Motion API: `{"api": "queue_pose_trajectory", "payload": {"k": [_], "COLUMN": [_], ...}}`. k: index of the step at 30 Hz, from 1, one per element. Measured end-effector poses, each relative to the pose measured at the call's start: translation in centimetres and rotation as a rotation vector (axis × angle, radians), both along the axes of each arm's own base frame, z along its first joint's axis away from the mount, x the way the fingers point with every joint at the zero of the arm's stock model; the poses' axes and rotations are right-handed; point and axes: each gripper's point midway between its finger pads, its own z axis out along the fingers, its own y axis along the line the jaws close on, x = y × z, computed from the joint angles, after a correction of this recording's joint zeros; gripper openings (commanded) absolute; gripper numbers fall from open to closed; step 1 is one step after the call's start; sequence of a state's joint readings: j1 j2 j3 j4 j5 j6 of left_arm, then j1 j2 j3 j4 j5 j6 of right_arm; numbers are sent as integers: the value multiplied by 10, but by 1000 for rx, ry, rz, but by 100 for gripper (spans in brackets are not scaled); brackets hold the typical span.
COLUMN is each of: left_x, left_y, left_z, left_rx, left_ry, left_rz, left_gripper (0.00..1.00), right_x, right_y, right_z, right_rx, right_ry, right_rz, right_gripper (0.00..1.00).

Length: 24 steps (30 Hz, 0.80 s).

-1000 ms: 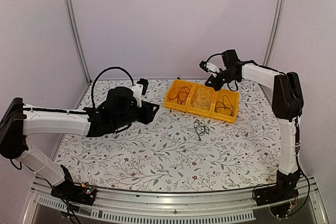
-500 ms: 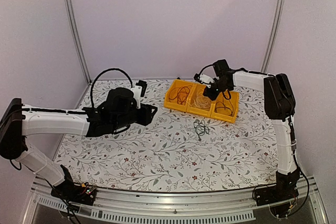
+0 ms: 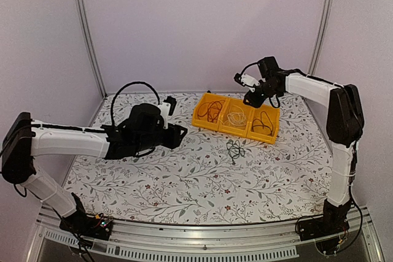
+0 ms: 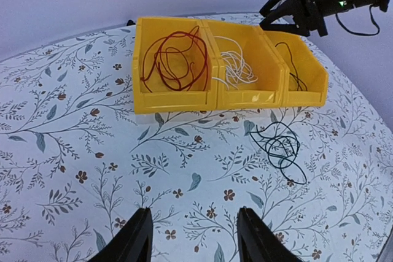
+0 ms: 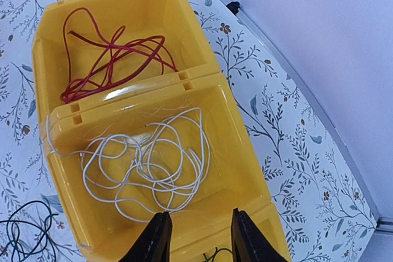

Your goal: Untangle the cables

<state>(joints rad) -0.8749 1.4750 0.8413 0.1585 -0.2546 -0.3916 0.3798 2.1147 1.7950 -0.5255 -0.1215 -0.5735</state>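
The sorting is nearing its end, as I judge it: three cables are already lying apart in the yellow bins (image 4: 175,99) standing toward the far right corner of the desk (image 3: 184,176). The red cable (image 5: 113,53) is sitting in the left bin, the white cable (image 5: 147,164) in the middle one and the black cable (image 4: 295,69) in the right one. One dark cable (image 3: 234,149) is still lying loose on the desk, just in front of the bins on their near side, touching none of them.

The right hand (image 5: 199,240) is hovering above the middle bin with its fingers spread and nothing between them. The left hand (image 4: 193,240) is hanging over the left half of the desk, also spread and empty, facing the bins from well apart.

The step in hand looks like going for that last dark cable. The next move is calling for one hand to come down over the loose coil, pinch a strand where it is lying clear of its own loops, and lift it without dragging it against the bin wall.

Against half a second ago, the right hand is standing higher and further toward the far right corner; then it was dipping low over the bins. The left arm is sitting almost where it was, and the cables are lying unchanged
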Motion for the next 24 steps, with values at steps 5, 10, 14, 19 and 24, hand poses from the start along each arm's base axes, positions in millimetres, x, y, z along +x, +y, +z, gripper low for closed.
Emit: {"api": "queue_pose_trajectory", "payload": {"k": [5, 10, 14, 19, 24], "left_x": [2, 0, -8, -13, -11], "left_y": [-25, -53, -73, -75, -67], "left_z": [-11, -21, -32, -41, -47], "left_rx": [2, -8, -12, -6, 7], "left_ry": [38, 77, 117, 151, 173], "left_rz": [-66, -142, -206, -205, -153], "left_gripper": [50, 49, 49, 49, 49], "right_x": [-34, -92, -135, -181, -212], "right_y": [-5, 3, 16, 41, 63], "right_z": [23, 5, -25, -38, -38], "right_rx": [51, 129, 148, 193, 238], "right_ry": [16, 158, 285, 418, 526], "right_rz": [10, 93, 166, 282, 348], "right_gripper": [32, 30, 28, 44, 54]}}
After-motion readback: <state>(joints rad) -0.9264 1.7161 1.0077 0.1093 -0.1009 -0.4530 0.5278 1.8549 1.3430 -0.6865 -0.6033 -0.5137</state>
